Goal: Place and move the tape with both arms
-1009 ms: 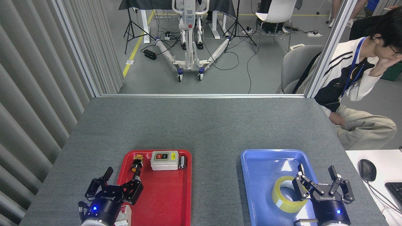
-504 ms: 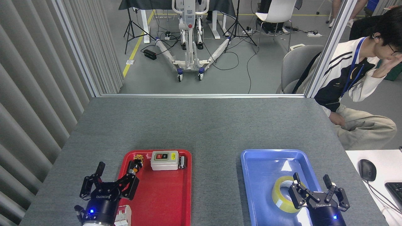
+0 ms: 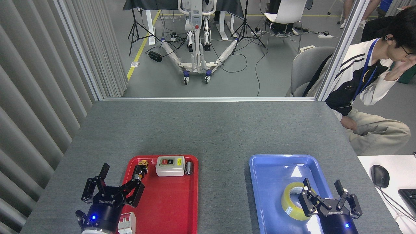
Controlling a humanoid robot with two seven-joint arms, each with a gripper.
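The yellow tape roll with its white core lies flat in the blue tray, toward the tray's right near side. My right gripper is open just right of the roll; its left finger overlaps the roll's right rim and nothing is held. Over the left edge of the red tray my left gripper stands open and empty.
The red tray holds a white switch box, a small yellow-and-black part and a white-and-red block by my left wrist. A seated person is at the table's right far corner. A side desk with a mouse adjoins on the right.
The right gripper drew back toward the near edge and the left one tilted and rose during the first half second. Since then the left gripper has shifted slightly and the right has stayed still. The tape has not moved.
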